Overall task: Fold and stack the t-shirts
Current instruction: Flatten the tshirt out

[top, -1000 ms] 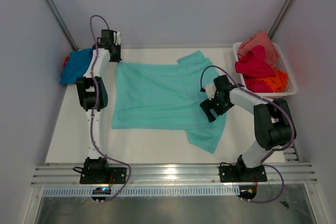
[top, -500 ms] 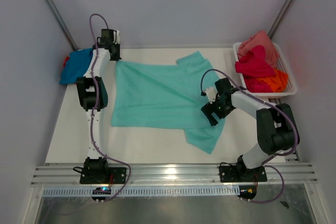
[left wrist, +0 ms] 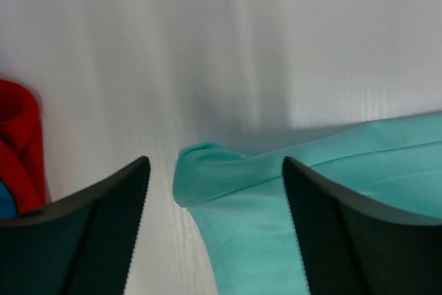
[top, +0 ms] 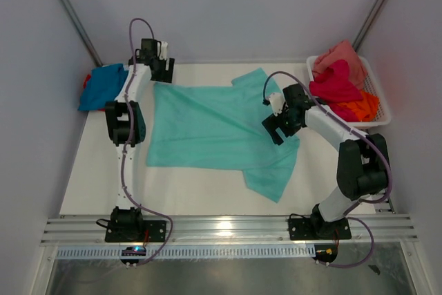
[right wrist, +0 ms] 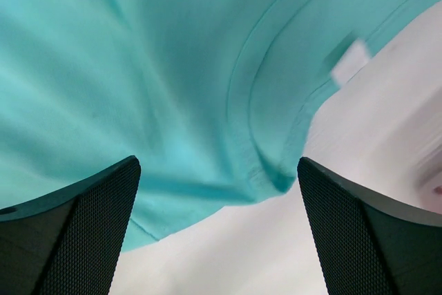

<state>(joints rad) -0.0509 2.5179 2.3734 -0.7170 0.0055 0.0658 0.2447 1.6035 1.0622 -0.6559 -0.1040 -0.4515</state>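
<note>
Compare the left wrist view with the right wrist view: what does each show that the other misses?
Left wrist only: a bunched corner of the mint-teal t-shirt in the gap of the open left pincer, and red cloth at the left edge. Right wrist only: the shirt's collar and white label below the open right pincer. Both: teal fabric lying on the table, ungripped.

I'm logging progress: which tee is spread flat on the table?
The mint-teal tee, laid open centrally. The blue tee is folded at far left; the salmon tee, magenta tee and orange tee are heaped in the white basket.

Left claw (left wrist: 214, 170) now open
</note>
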